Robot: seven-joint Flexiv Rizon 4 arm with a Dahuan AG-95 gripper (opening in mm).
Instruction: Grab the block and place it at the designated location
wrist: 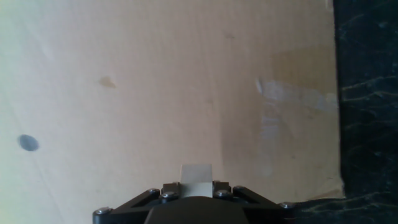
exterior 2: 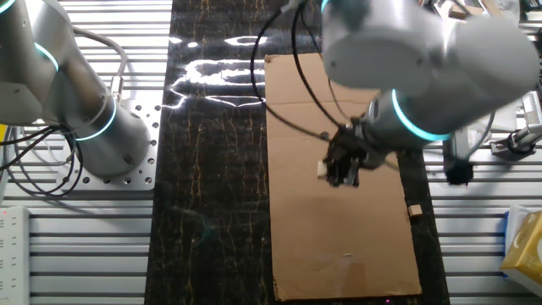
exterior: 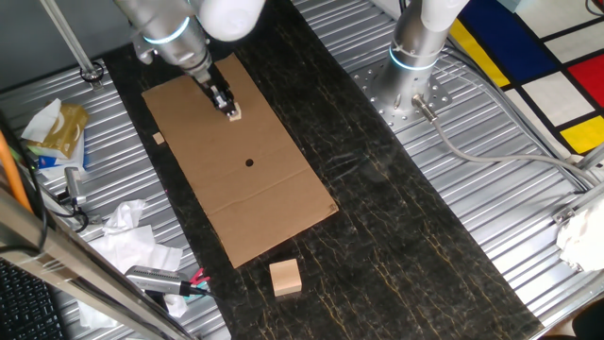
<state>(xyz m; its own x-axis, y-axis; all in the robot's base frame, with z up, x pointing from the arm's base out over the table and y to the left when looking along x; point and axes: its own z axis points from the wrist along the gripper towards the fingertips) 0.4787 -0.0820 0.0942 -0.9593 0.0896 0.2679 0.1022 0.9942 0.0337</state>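
The block is a tiny pale beige cube held between the fingertips of my gripper, over the far part of the brown cardboard sheet. In the hand view the block sits between the jaws of the gripper, which is shut on it. The designated location, a small black dot, lies near the sheet's middle, apart from the block; it shows at the left in the hand view. In the other fixed view the gripper holds the block; the dot is hidden there.
A larger tan wooden block lies on the dark mat near the sheet's near edge. A small flat tan chip lies left of the sheet. Crumpled paper and tools clutter the left side. A second arm base stands at the back.
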